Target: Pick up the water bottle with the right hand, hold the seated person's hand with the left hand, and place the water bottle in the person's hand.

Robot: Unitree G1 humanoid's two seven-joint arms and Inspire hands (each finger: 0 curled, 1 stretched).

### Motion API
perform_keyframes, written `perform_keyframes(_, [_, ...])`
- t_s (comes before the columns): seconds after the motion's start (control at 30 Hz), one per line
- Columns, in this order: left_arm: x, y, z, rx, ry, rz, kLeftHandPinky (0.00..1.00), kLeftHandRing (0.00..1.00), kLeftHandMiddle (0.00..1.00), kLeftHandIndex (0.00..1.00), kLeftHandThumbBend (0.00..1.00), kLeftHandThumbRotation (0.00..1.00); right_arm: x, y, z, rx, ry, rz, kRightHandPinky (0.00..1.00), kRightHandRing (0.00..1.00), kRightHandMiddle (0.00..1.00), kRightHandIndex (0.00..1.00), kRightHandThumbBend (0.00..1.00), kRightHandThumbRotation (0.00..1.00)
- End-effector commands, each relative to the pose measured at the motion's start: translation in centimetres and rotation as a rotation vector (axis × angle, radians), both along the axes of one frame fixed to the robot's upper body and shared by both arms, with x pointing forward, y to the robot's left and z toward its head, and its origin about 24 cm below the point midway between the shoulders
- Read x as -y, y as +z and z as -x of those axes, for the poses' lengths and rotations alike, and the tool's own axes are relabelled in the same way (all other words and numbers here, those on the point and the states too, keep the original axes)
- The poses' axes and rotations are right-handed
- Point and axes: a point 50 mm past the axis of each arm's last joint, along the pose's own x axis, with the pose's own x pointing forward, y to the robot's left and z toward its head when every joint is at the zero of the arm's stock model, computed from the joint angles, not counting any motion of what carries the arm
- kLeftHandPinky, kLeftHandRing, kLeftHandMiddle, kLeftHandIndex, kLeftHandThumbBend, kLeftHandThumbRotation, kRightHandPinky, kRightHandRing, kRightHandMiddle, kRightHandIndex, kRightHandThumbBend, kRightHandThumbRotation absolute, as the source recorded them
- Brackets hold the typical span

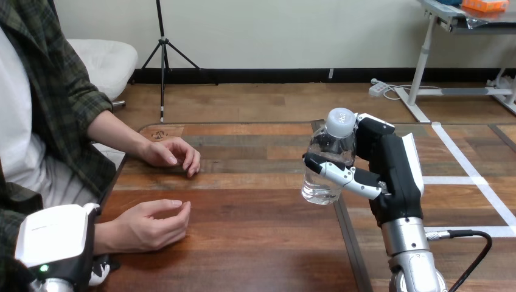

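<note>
Clasping a clear, white-capped water bottle [327, 146], right robot hand [395, 173] curled round it, over wooden plank table [243, 234].

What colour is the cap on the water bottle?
White; the cap shows best in the head view, on the water bottle.

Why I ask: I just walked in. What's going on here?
The robot's right hand grips a clear plastic water bottle with a white cap, upright at the wooden table. The person's farther hand and nearer hand rest on it, apart from the bottle. The robot's left hand is beside the nearer wrist.
</note>
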Motion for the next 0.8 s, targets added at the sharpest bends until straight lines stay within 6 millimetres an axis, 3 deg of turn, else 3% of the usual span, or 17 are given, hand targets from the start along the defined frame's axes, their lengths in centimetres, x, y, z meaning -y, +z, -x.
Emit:
perform_keyframes(0.0, [-0.3,0.2,-1.2,-0.05,0.01,-0.035,0.78,0.79,0.79,0.78,0.81,0.0,-0.2,3.2,-1.8,0.139,0.004,-0.02,0.39,0.41,0.43,0.42,0.62,0.0])
perform_keyframes(0.77, [-1.0,-1.4,-2.4,-0.185,0.077,-0.041,0.76,0.78,0.79,0.77,0.79,0.0,0.0,3.2,-1.6,0.134,-0.025,0.01,0.39,0.41,0.43,0.42,0.64,0.0])
